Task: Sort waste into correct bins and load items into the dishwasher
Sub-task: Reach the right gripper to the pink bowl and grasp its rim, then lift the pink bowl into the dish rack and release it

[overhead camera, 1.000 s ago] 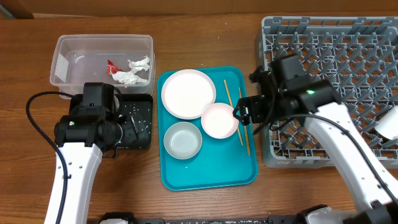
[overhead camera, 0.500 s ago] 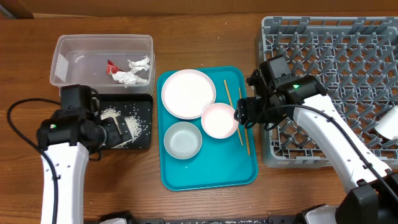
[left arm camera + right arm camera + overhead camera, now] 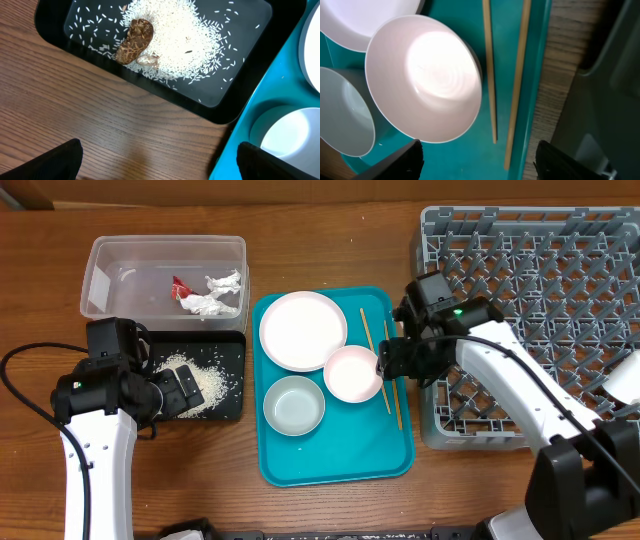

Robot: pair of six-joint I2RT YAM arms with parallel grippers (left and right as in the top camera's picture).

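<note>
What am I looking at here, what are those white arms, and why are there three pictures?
Two white robot arms work at a wooden table. One picture looks down from above; the other two come from cameras on each wrist. The left gripper hovers open near a black tray of rice and a brown scrap. The right gripper hangs open above a bowl and chopsticks on a teal tray, beside a grey rack. A clear tub holds a red wrapper and tissue. Nothing is held.
</note>
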